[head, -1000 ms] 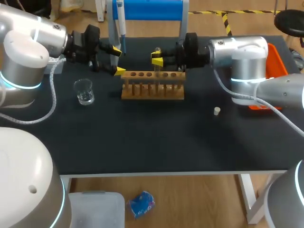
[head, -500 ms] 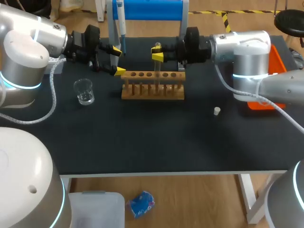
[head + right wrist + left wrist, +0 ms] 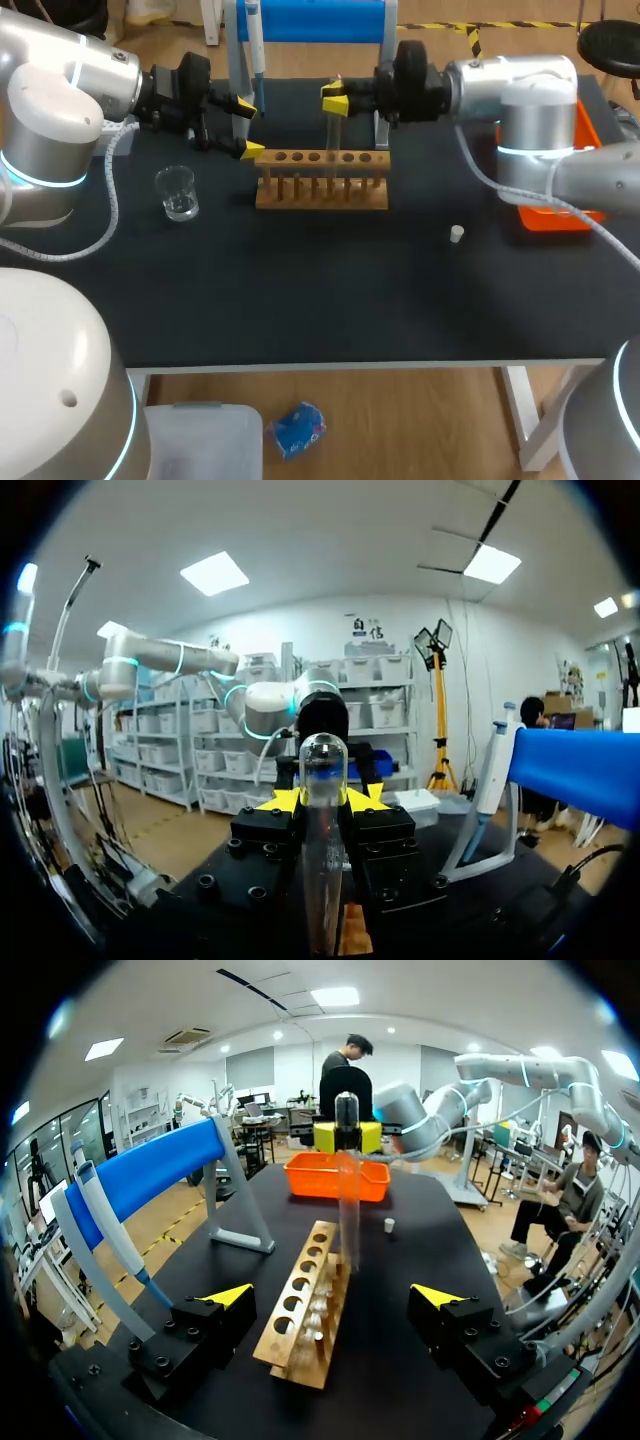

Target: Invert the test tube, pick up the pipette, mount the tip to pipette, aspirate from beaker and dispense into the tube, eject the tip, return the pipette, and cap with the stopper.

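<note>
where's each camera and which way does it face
Head view: above and behind, looking down on the table; left gripper and right gripper show.
Left wrist view: on the left wrist, facing the rack and right gripper; its open fingers show.
Right wrist view: on the right wrist, facing the left arm; its fingers grip the test tube.
All share the test tube.
</note>
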